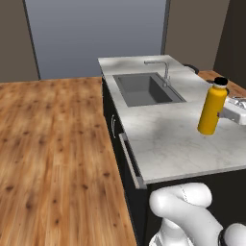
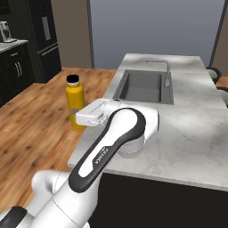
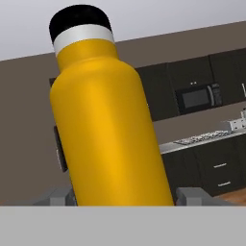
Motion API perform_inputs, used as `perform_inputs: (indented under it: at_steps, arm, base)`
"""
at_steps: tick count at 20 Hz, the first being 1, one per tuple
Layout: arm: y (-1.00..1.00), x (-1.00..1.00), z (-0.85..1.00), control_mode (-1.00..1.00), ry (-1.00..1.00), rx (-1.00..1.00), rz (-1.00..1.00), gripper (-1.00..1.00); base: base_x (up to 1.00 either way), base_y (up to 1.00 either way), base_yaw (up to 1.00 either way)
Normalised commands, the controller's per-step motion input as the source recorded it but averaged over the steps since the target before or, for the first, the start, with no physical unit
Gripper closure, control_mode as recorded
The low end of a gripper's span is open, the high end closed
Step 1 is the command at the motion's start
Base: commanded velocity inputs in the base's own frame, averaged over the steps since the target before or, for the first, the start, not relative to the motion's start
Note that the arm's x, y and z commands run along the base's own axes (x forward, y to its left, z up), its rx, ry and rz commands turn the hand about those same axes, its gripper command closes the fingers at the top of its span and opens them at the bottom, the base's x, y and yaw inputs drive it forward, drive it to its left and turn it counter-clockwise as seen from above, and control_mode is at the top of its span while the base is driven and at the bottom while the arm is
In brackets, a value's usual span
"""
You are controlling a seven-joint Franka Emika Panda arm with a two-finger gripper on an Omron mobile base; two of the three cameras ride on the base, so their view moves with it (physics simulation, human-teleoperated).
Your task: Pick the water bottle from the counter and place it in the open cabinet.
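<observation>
1. A wooden floor (image 1: 53, 144) with brown planks lies beside the island.
2. A large grey-blue wall panel (image 1: 96, 33) stands at the far end of the room.
3. Black cupboards (image 2: 18, 67) with silver bar handles stand far left in the right base view.
4. A black microwave (image 3: 198, 97) sits among dark wall units.
5. A stovetop (image 3: 199, 138) lies on a far worktop.

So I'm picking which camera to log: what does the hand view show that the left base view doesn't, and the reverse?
Hand view alone: a microwave set among dark cupboards, beyond the water bottle, which stands between the pincer fingers. Left base view alone: the sink, chrome tap and marbled counter. Both: the yellow bottle with its black cap, and the wooden floor.
</observation>
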Motion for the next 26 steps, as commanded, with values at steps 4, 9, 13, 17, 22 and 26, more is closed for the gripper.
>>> perform_inputs:
  at_steps: [4, 9, 13, 17, 22, 26]
  arm:
    - [0.15, -0.58, 0.00, -1.00, 0.00, -0.01, 0.01, 1.00]
    - [0.23, -0.57, 0.00, -1.00, 0.00, -0.03, 0.01, 1.00]
    - [0.35, -0.44, 0.00, -1.00, 0.00, -0.05, 0.02, 1.00]
    - [0.19, -0.11, 0.00, -1.00, 0.00, -0.02, 0.02, 1.00]
    - [0.01, 0.01, 0.00, 1.00, 0.01, 0.00, 0.00, 1.00]
    - [0.00, 0.00, 0.00, 1.00, 0.00, 0.00, 0.00, 1.00]
  base:
    - [0.00, 0.00, 0.00]
    - [0.00, 0.00, 0.00]
    - [0.00, 0.00, 0.00]
    - [0.00, 0.00, 0.00]
    - [-0.03, 0.13, 0.03]
    - [-0.43, 0.46, 0.20]
